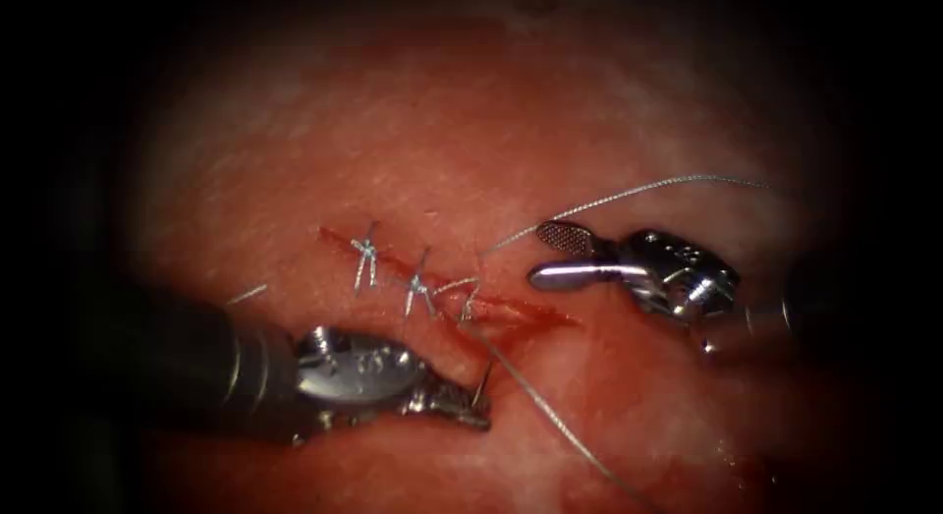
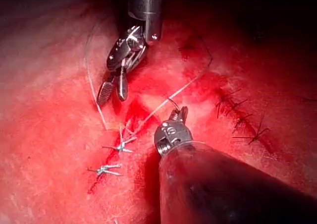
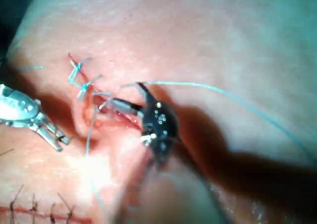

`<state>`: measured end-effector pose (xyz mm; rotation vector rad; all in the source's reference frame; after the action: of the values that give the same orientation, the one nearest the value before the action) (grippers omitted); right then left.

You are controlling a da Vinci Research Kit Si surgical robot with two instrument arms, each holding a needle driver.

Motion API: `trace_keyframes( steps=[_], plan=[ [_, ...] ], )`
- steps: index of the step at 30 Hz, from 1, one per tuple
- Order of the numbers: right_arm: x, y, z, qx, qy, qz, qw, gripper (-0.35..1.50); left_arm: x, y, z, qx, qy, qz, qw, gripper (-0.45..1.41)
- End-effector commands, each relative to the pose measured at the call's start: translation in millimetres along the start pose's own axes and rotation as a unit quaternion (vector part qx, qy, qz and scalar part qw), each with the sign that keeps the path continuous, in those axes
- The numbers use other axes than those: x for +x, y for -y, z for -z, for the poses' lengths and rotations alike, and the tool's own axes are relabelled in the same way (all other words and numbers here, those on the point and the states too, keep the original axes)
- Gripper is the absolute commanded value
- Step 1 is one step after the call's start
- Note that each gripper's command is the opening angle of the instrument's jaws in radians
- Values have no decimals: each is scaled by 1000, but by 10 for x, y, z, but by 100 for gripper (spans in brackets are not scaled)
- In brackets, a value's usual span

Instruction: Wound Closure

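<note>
Lying across the middle of the tissue, the cut runs from upper left to lower right, with two tied stitches crossing its left part and red fluid pooled at its right end. The left tool reaches in below the cut, its jaws closed on the needle, which stands up from the jaw tips as a short dark sliver just below the wound; only that small part of it can be seen, so where along the curve it is held cannot be told, and it appears clear of the tissue. Thread runs from the third stitch site down and to the right across the tissue. The right tool sits just right of the cut with its jaws spread apart, holding nothing; another length of thread rises from the wound past its upper jaw and arcs off to the right. In the left wrist view the left tool lies beside the cut with thread at its tip, and the right tool hangs parted above the wound. A row of dark older stitches lies well apart from the cut.
</note>
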<state>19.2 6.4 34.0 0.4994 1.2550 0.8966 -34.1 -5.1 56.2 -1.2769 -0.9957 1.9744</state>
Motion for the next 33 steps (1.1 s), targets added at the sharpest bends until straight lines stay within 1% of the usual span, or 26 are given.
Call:
trace_keyframes(
  steps=[1, 6, 8, 12, 14, 18, 19, 21, 22, 25, 27, 30, 33],
  plan=[
    [-13, 7, -5, 3, 1, -2, 1000, 138, -10, -8, -8, -5, 1, 6, 1000, -45],
    [-13, 9, -5, 11, 3, 1, 1000, 140, -2, -29, -5, -22, 4, 10, 1000, -45],
    [-14, 11, -5, 16, 4, 1, 1000, 136, 1, -36, -3, -28, 5, 11, 1000, -45],
    [-14, 14, -4, 21, 5, -11, 1000, 136, 8, -54, 2, -41, 1, 10, 999, -45],
    [-12, 16, -4, 21, 4, -12, 1000, 140, 13, -60, 4, -45, 1, 11, 999, -45],
    [-6, 21, -3, 31, 7, -19, 999, 146, 26, -68, 14, -32, -13, -49, 998, -45],
    [-5, 23, -2, 39, 10, -17, 999, 143, 29, -69, 17, -28, -16, -66, 997, -45],
    [-1, 33, 0, 56, 23, 46, 997, 131, 35, -72, 26, -17, -24, -101, 994, -45],
    [1, 38, 0, 60, 31, 66, 996, 129, 37, -73, 30, -14, -24, -111, 993, -45],
    [8, 58, -4, 72, 61, 114, 989, 129, 41, -79, 44, -5, -23, -134, 991, -45],
    [10, 74, -9, 87, 77, 153, 981, 128, 44, -84, 51, -1, -27, -140, 990, -45],
    [9, 94, -20, 102, 82, 206, 970, 128, 49, -93, 62, 4, -31, -150, 988, -45],
    [2, 107, -35, 113, 91, 237, 961, 128, 53, -101, 70, 9, -30, -156, 987, -45]
  ],
)
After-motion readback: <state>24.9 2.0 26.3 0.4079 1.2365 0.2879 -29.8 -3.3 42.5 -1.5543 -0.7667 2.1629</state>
